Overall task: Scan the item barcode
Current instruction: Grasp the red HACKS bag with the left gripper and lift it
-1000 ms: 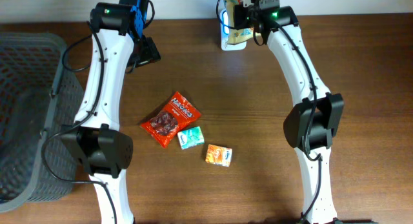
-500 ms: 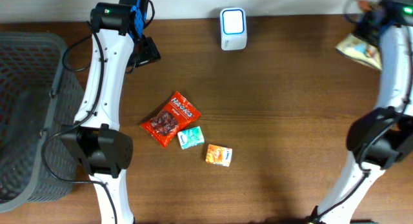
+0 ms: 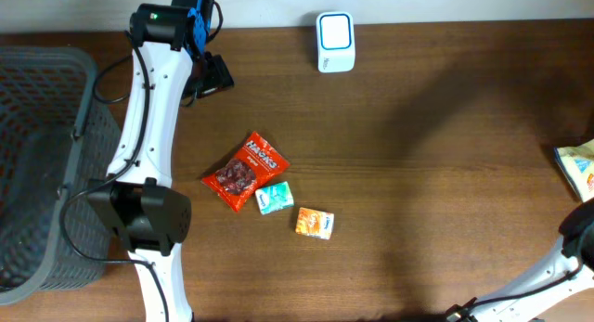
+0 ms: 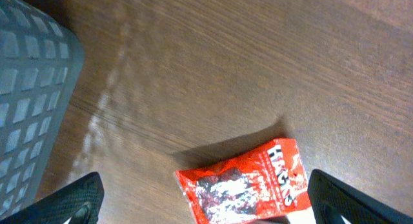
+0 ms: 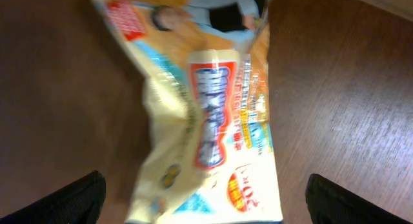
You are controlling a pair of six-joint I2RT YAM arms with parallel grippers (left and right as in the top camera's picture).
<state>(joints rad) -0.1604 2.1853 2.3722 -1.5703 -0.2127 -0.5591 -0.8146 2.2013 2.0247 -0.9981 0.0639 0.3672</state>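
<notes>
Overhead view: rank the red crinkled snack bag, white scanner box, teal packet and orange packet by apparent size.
Largest: red crinkled snack bag
Next: white scanner box
Then teal packet and orange packet, too alike to rank.

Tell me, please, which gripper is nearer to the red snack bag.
Left. The left gripper hangs a little beyond the red snack bag, toward the far edge of the table; the right gripper is at its right edge, over the yellow packet.

Left hand and right hand both hover, jaws spread wide.
</notes>
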